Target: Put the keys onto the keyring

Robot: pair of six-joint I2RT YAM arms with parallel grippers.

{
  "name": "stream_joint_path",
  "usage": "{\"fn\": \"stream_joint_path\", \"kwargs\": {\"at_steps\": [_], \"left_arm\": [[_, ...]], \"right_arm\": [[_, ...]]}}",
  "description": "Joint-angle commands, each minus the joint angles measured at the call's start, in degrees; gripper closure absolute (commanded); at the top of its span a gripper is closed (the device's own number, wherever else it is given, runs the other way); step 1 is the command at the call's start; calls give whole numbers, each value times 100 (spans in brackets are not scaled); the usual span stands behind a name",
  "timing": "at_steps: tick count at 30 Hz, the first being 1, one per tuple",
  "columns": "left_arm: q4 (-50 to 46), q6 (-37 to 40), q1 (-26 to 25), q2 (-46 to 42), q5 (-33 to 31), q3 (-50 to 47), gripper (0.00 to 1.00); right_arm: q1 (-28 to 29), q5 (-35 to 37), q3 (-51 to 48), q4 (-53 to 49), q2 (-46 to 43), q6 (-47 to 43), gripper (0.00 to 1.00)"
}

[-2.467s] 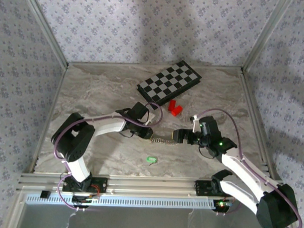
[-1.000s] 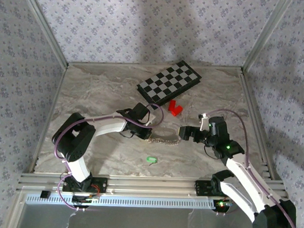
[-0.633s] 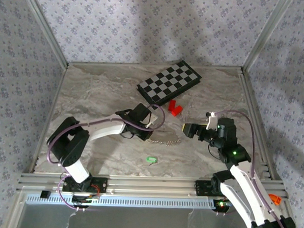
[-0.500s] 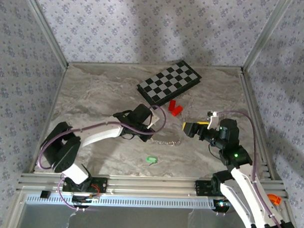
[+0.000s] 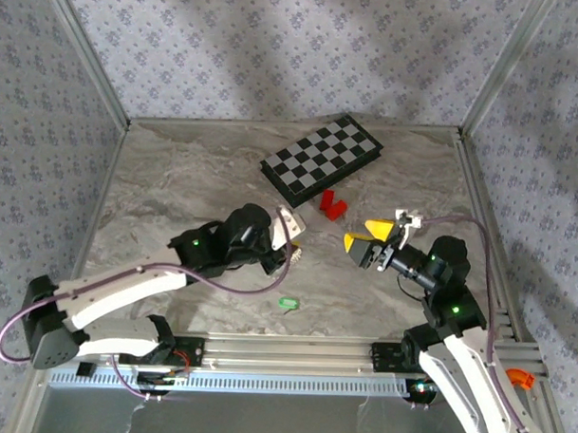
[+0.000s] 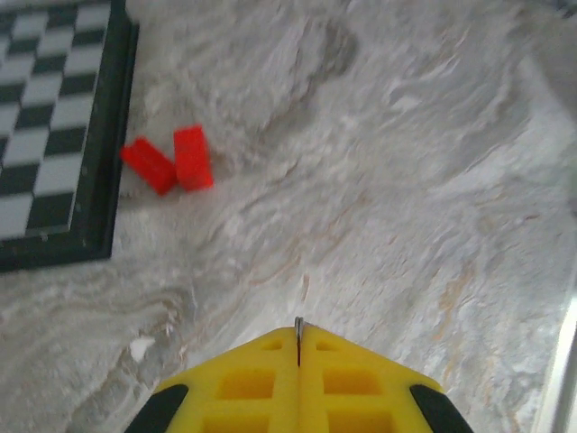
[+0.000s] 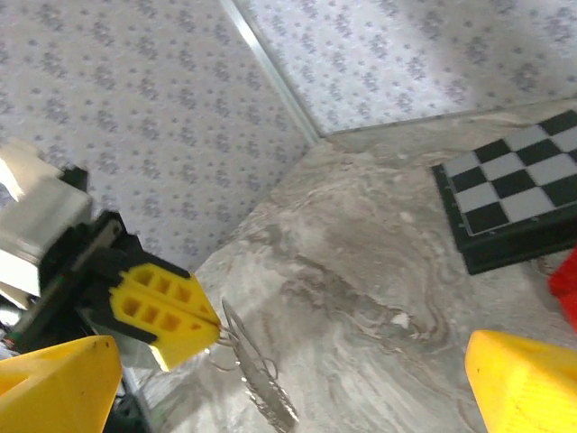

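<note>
The keyring (image 7: 263, 386), a thin grey beaded chain, hangs in a floppy bunch from my left gripper (image 7: 215, 327), which is shut on its end above the marble table. In the left wrist view a thin metal sliver of the keyring (image 6: 298, 327) shows between the closed yellow fingertips (image 6: 261, 379). From above, the left gripper (image 5: 292, 256) hovers over the table's middle. The green-headed key (image 5: 287, 302) lies flat on the table just in front of it. My right gripper (image 5: 364, 235) stands open to the right, facing the chain, with nothing between its fingers (image 7: 63, 383).
A checkered board (image 5: 321, 159) lies at the back of the table, and also shows as a checkered board (image 6: 45, 135) in the left wrist view. A red block (image 5: 333, 205) sits just in front of it. Patterned walls and metal frame rails enclose the table.
The left arm has risen and swung forward, lifting the keyring off the table. The right gripper has drawn back to the right and up, staying open. The key has not moved.
</note>
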Motion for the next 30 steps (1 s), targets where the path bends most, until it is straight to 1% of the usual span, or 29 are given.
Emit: {"fn": "stream_joint_path", "kwargs": {"at_steps": [1,8,11,13,17,20,22,24,30], "left_arm": [[391,442,-69,-441,364,55,100],[1014,703,-76,-1192,1224,-195,100],[1231,781,-75,-1394,1734,-278,100],[1376,786,-77,-1474,2120,-326,100],[1611,690,-76,-1556,2800,-349,100],[1700,621,-77,-1540,3173,-327,100],[1725,618,-75,-1539,3294,-320,100],[1725,652,-77,-1540,3360,-325,100],[1640,800,-94,-1521,3433,-301,100]], "right_arm": [[302,-269,174,381,-78,-108,4],[1421,-287,519,516,-55,-840,15],[1881,-348,639,541,-33,-1176,23],[2155,-338,740,453,-42,-1448,25],[2584,-196,949,139,-54,-1982,31],[2796,-93,1003,41,-50,-2231,32],[2875,51,1025,-40,-49,-2375,32],[2974,211,1025,-53,-62,-2472,34],[3277,633,858,177,-60,-2712,46]]}}
